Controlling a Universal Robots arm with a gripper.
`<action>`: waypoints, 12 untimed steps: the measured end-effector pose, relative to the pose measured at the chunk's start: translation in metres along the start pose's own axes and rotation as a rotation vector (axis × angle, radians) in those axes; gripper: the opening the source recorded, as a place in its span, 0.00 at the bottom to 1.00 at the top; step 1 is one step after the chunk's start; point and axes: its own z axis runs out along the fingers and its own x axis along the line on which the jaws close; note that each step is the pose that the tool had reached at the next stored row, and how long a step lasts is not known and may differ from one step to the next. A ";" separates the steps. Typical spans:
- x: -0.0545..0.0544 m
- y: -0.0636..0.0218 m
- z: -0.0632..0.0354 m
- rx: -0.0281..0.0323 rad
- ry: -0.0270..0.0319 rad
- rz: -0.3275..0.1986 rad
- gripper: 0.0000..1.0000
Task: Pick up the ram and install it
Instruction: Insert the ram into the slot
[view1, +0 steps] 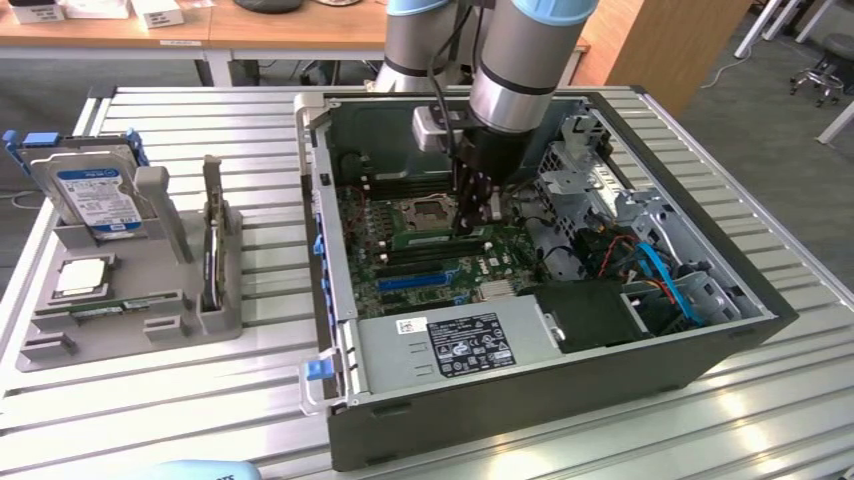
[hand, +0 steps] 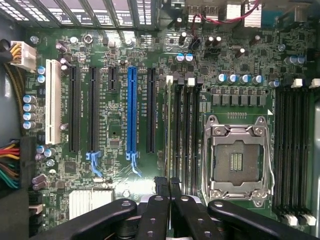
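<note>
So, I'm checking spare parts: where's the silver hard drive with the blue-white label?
Exterior view's left: the silver hard drive stands upright in the grey rack, outside the dark computer case.

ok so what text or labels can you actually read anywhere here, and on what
No text can be read as words.
hard drive label: print too small.
power supply label: marks and print blurred.
motherboard slot lettering: too small.
</note>
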 end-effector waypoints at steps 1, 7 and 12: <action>0.000 0.0000 0.0008 0.0000 0.0000 0.000 0.12; 0.000 0.0001 0.0033 -0.0001 0.0002 0.000 0.12; 0.000 0.0000 0.0036 0.0000 0.0000 0.000 0.12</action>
